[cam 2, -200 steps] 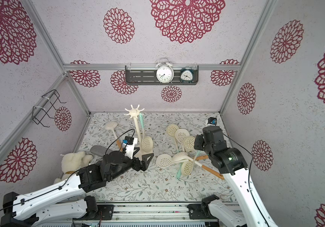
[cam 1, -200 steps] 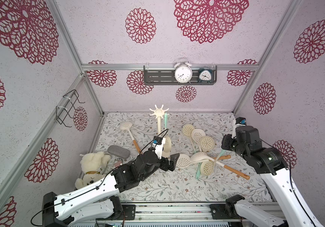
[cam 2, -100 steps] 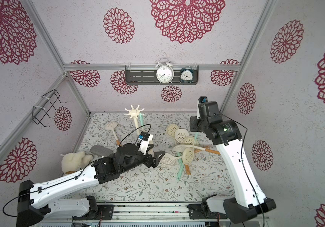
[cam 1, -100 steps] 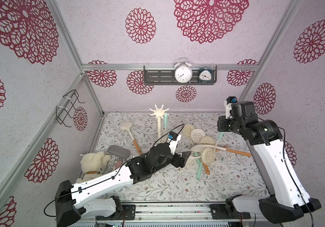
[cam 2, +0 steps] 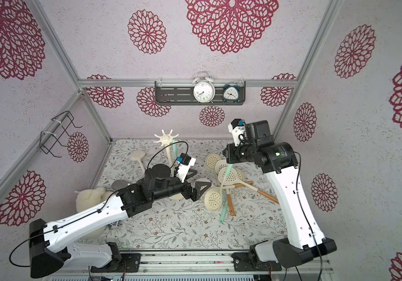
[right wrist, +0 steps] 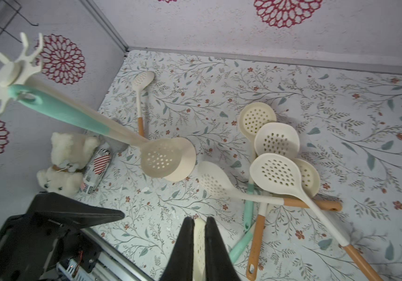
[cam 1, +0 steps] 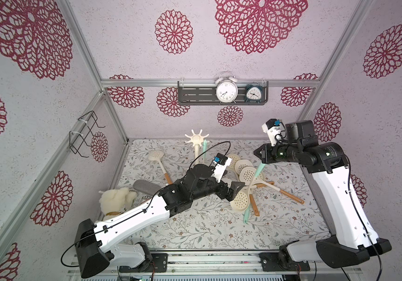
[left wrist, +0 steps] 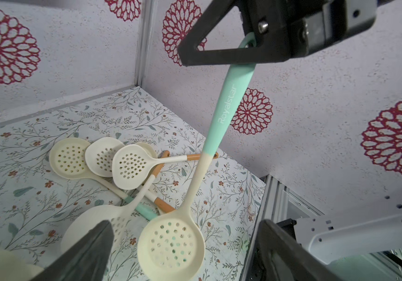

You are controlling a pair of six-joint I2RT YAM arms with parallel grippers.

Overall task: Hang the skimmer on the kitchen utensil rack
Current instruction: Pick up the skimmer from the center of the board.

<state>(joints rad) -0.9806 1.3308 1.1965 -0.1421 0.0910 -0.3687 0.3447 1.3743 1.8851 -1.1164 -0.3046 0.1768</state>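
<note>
Mint-handled skimmer point(left wrist: 229, 107) is hanging from the right gripper's point(cam 1: 260, 156) clamped jaws, well apart from the kitchen utensil rack point(cam 1: 196, 140); left gripper point(cam 2: 196, 180) is gaping empty; moving slowly should be limiting swing before hooking.

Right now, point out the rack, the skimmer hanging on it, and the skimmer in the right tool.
kitchen utensil rack point(cam 1: 197, 139): in a top view, crown.
hanging skimmer point(right wrist: 161, 157): right wrist view, perforated head.
held skimmer point(left wrist: 229, 107): left wrist view, mint handle.
</note>
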